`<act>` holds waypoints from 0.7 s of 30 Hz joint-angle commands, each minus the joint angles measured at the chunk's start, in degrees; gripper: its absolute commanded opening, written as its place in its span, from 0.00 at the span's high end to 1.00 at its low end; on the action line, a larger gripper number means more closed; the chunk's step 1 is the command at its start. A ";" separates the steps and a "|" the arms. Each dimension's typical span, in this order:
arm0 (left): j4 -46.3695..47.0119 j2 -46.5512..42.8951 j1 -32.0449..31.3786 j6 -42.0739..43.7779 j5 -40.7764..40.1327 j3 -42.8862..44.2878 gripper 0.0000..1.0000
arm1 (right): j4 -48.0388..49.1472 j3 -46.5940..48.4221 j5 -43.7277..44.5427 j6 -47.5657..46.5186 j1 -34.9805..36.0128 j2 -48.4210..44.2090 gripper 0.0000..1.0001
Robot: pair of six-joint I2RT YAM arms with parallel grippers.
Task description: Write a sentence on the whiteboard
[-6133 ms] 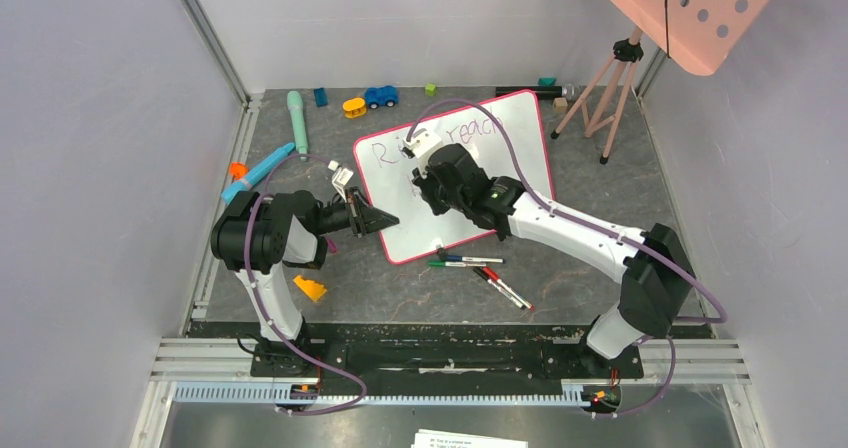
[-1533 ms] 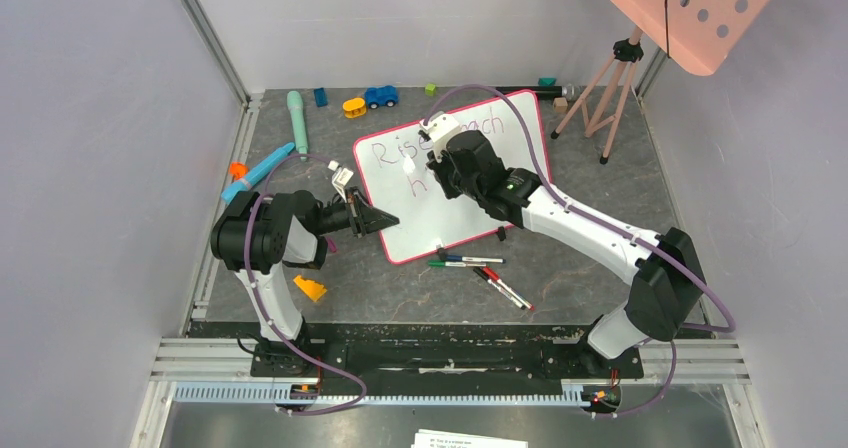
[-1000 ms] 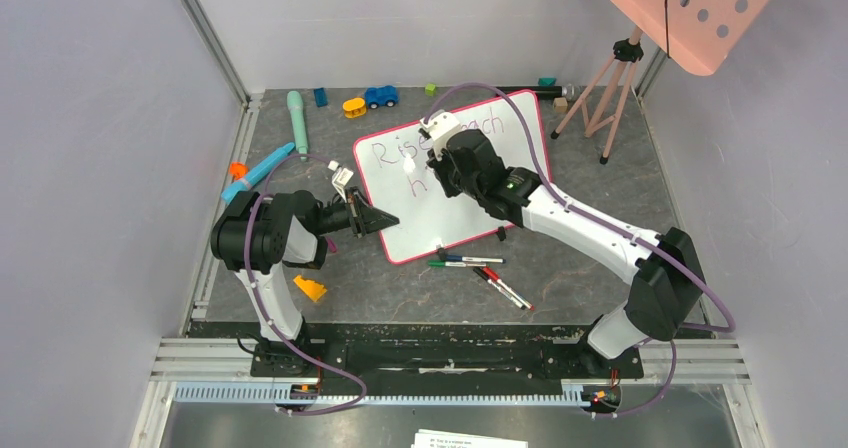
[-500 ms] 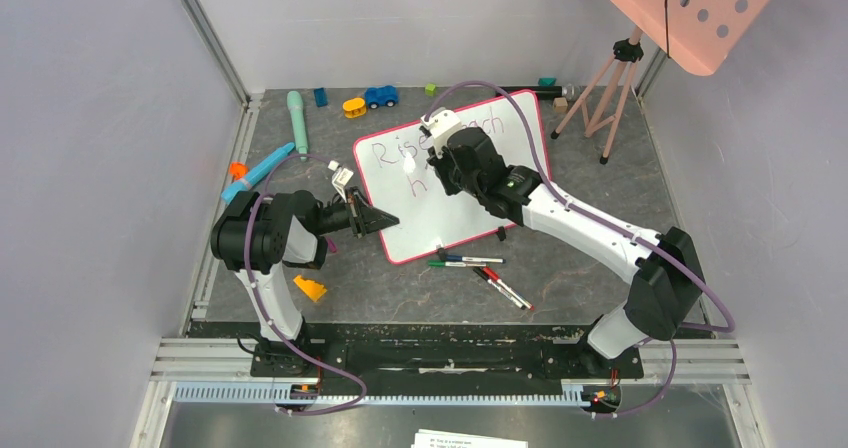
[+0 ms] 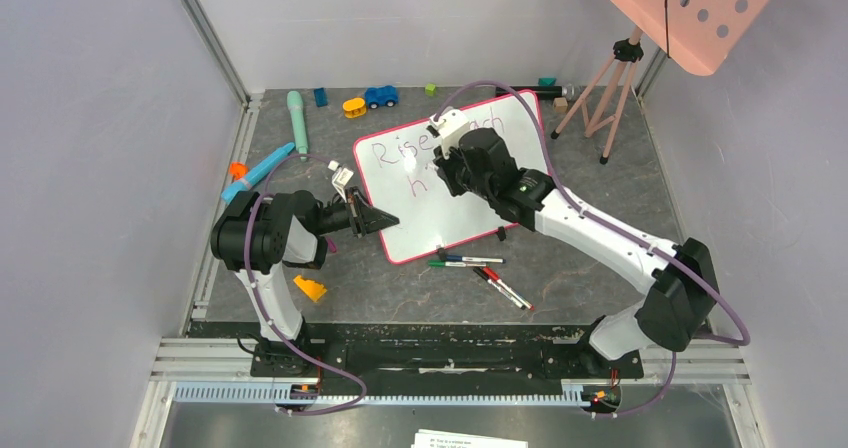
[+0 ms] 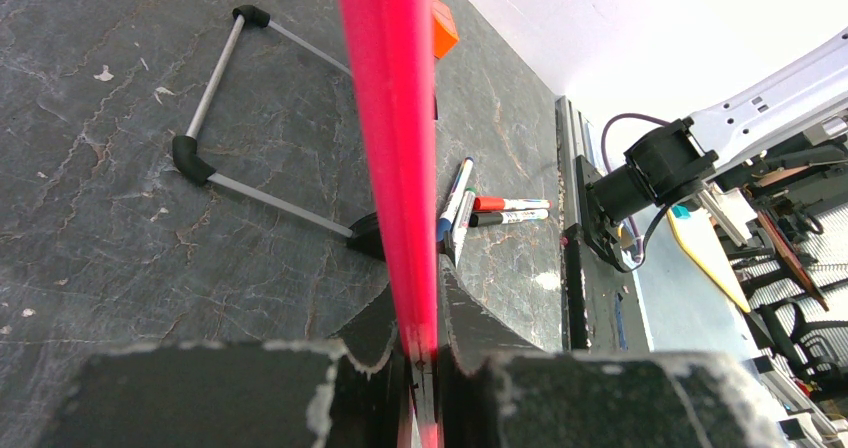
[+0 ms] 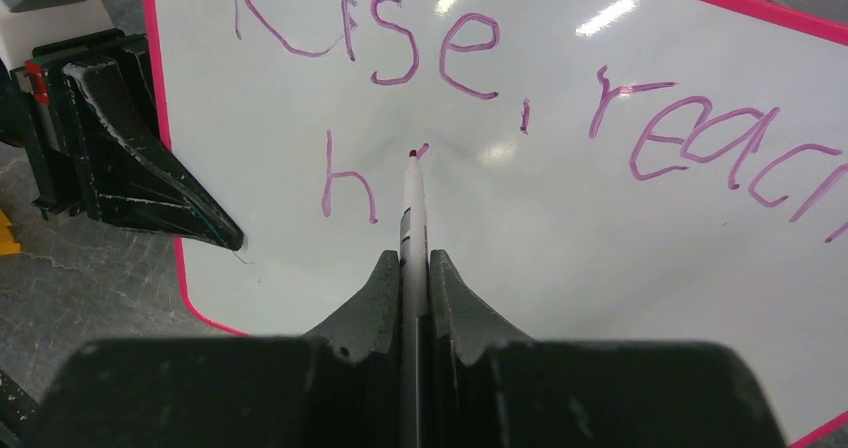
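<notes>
Presently the right end effector (image 7: 413,260) is pinching a marker (image 7: 412,200), tip touching the whiteboard (image 7: 600,258) just ahead, beside the sentence (image 7: 523,118); the left end effector (image 6: 420,310) is clamping the whiteboard's rim

The left arm (image 5: 262,240) and right arm (image 5: 600,236) share white links, bulky black joints and looping purple cables (image 5: 478,84).
</notes>
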 commanded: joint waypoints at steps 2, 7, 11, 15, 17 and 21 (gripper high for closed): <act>3.58 -0.26 -1.14 6.65 4.20 -0.27 0.93 | 2.26 -2.44 -1.19 0.36 -0.23 -2.67 1.00; 3.59 -0.22 -1.14 6.61 4.28 -0.18 0.93 | 2.24 -3.29 -0.94 0.38 -0.24 -2.48 1.00; 3.59 -0.30 -1.14 6.64 4.29 -0.26 0.93 | 2.33 -3.40 -0.60 0.38 -0.24 -1.91 1.00; 3.60 -0.38 -1.14 6.65 4.27 -0.26 0.93 | 2.46 -3.00 -0.75 0.38 -0.22 -1.55 1.00; 3.59 -0.25 -1.14 6.68 4.27 -0.26 0.93 | 2.53 -2.84 -0.83 0.38 -0.23 -1.40 1.00; 3.65 -0.16 -1.14 6.58 4.28 -0.17 0.93 | 2.46 -2.57 -0.88 0.34 -0.24 -1.25 1.00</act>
